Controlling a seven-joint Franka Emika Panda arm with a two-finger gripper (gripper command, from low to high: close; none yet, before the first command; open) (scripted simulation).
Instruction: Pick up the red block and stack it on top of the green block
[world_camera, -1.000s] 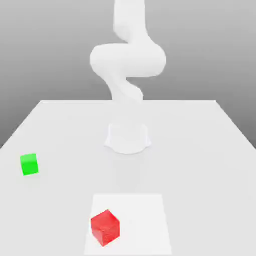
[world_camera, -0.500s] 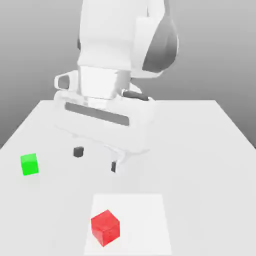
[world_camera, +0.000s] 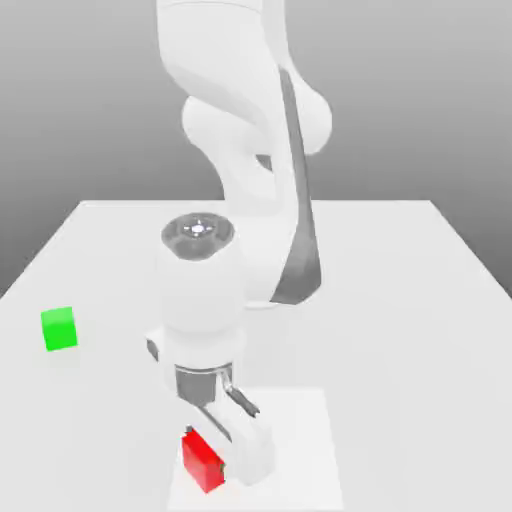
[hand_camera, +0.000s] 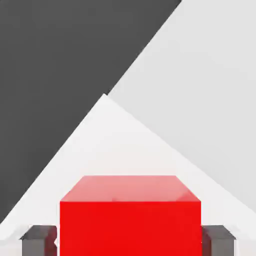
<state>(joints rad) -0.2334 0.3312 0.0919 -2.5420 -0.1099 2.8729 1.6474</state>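
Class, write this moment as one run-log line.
gripper: closed on red block | red block: on white sheet | green block: apart | stack: not yet made

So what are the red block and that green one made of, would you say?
The red block could be smooth plastic or painted wood: one flat, even colour, sharp edges, a paler sheen on one face. The green block looks similarly plain and grainless, perhaps plastic too, though its look doesn't settle it.

Red block; green block apart
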